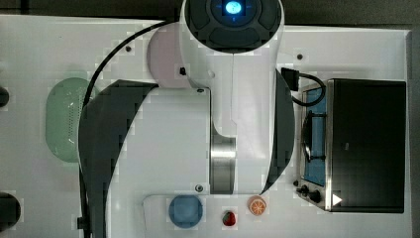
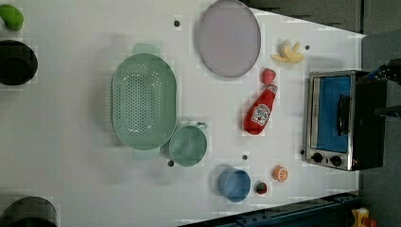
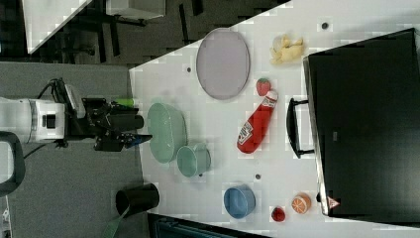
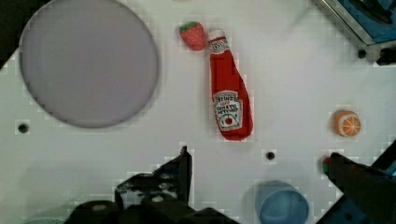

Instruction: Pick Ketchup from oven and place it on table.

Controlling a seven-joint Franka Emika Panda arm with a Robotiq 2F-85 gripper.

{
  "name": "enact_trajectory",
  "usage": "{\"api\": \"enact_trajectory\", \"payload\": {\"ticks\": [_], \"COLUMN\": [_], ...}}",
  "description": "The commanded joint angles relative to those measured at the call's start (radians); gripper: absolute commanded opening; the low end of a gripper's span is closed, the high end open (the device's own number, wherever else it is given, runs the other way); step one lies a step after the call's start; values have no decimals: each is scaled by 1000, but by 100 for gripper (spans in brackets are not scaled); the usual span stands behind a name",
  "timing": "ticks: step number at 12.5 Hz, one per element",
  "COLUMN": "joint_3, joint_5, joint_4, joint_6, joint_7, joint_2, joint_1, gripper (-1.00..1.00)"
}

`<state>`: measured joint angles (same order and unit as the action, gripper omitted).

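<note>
Ketchup (image 2: 259, 112) lying flat on bench (image 2: 71, 156), between lilac plate (image 2: 229, 38) and oven (image 2: 343, 120), touching neither. Jaws spread wide, empty, raised well above bench.

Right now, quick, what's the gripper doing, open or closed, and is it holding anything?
Gripper: open and holding nothing. The Ketchup lies apart from it on the table.

A red ketchup (image 2: 259, 113) bottle with a red cap lies flat on the white table (image 2: 71, 165), beside the black oven (image 2: 344, 120), whose blue glass door is closed.
</note>
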<state>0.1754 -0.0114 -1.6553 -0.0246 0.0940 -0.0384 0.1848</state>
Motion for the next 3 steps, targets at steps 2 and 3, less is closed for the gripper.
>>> {"api": "enact_trajectory", "payload": {"ticks": [2, 3], "joint_3": [16, 16], "joint_5": [21, 21], "joint_4": [24, 24], "joint_6": [3, 3], "joint_7": [28, 28], "joint_2": [11, 11], "joint_1": [-23, -23], "gripper": [100, 100]}}
